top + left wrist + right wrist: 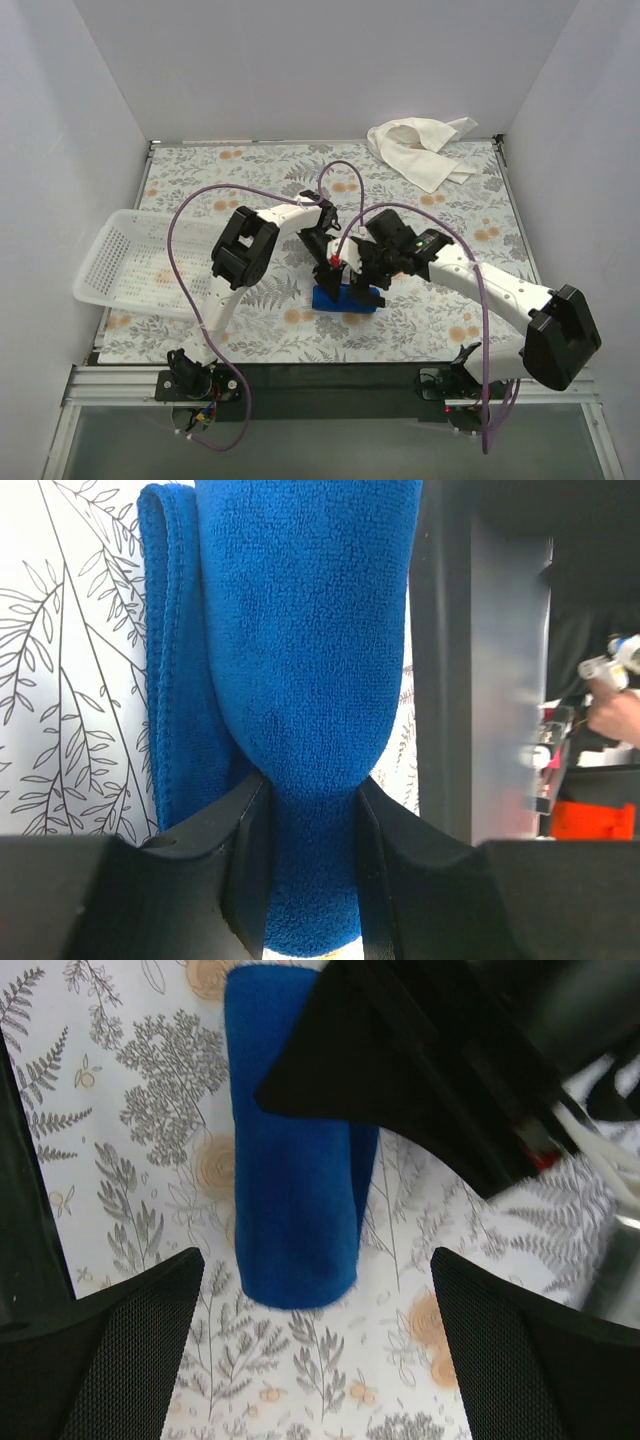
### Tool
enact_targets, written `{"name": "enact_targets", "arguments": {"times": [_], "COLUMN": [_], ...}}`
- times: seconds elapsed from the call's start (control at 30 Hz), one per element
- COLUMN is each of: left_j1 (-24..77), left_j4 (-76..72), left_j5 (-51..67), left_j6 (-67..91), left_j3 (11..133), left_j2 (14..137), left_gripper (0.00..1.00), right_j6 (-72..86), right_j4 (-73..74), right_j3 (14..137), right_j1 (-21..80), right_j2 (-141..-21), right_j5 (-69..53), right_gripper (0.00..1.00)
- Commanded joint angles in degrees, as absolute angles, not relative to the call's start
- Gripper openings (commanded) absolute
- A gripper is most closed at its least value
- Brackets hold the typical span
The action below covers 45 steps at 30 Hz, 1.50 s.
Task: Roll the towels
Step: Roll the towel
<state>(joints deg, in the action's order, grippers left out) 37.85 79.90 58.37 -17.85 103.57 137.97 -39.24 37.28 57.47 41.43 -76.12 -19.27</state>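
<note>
Top-down view w/ two wrist close-ups. At the near edge of a fern-print table (420,322), two arms reached in toward the middle. Just beyond their bases, approx. mid-table, lay the blue towel (345,298), rolled into a short thick cylinder, w/ a hemmed flap lying flat beside it on one side. The left gripper (310,800) was clamped on one end of the roll, its jaws squeezing the cloth into a narrow waist. The right gripper (315,1275) hovered over the other end, jaws wide apart, one each side of the roll, not touching it. The blue cloth looked like plush microfibre: soft, light, not slippery, not fragile. It dented under the pinch, so it'd likely sag or unwind if lifted by one end. Best hold, prob.: across the roll's middle, w/ the loose edge trapped under a finger so the layers stay wound. To the left sat a white perforated basket (120,262). Farthest back, at the right rear corner, the white towel (420,150) lay crumpled in a heap, not rolled. It'd need spreading flat first, and being limp, it's prob. best taken by the corners.
</note>
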Motion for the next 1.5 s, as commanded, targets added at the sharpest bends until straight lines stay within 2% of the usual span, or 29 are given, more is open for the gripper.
{"name": "enact_targets", "arguments": {"times": [0.0,0.2,0.33,0.47,0.57,0.6,0.73,0.9,1.03,1.1,1.17,1.27,1.33,1.37,1.47], "left_j1": [38.15,37.35,37.27,36.39,34.11,33.14,26.48,18.03,10.65,10.11,10.28,14.48,21.83,24.06,32.41], "left_j4": [71.37,71.10,71.37,70.58,67.86,66.89,59.62,45.02,34.30,33.58,32.79,32.08,29.55,28.66,26.81], "left_j5": [44.91,44.83,44.74,45.70,48.15,49.30,57.03,62.75,60.39,55.32,51.96,42.30,34.59,33.50,30.68], "left_j6": [-22.33,-22.85,-23.20,-22.07,-18.20,-17.32,-11.97,4.86,11.68,9.94,5.37,-5.41,-11.48,-12.91,-15.64], "left_j3": [101.87,101.34,101.43,101.51,101.16,100.73,98.36,91.59,88.34,85.80,82.02,71.13,60.24,56.64,48.44], "left_j2": [144.05,143.96,144.05,143.88,142.56,140.64,133.00,119.57,109.80,102.97,97.59,82.24,75.88,70.72,65.76], "left_gripper": [0.28,0.31,0.31,0.33,0.40,0.45,0.55,0.63,0.64,0.65,0.65,0.65,0.69,0.72,0.75], "right_j6": [-36.57,-35.95,-37.35,-37.62,-37.88,-37.88,-38.06,-37.36,-36.65,-36.39,-36.30,-35.69,-35.68,-36.03,-36.21], "right_j4": [28.75,18.03,14.07,14.06,14.15,14.24,18.17,22.93,28.80,30.93,33.83,36.12,38.39,39.19,41.04], "right_j3": [53.54,47.82,45.71,43.87,41.67,41.23,40.87,44.55,49.72,52.02,55.09,58.35,59.93,61.51,62.93], "right_j1": [47.36,51.85,53.08,53.44,53.26,53.17,52.39,49.23,43.88,41.93,39.65,37.18,35.61,35.16,34.10], "right_j2": [-77.95,-81.02,-83.40,-84.99,-85.25,-84.99,-85.43,-89.02,-93.86,-97.27,-99.74,-105.62,-107.92,-110.10,-113.63], "right_j5": [-14.25,-7.13,-3.60,-5.70,-7.99,-8.87,-14.23,-22.57,-29.52,-34.44,-38.21,-42.35,-45.94,-46.92,-49.39], "right_gripper": [0.84,0.80,0.73,0.45,0.16,0.02,0.01,0.01,0.01,0.01,0.01,0.01,0.01,0.01,0.01]}}
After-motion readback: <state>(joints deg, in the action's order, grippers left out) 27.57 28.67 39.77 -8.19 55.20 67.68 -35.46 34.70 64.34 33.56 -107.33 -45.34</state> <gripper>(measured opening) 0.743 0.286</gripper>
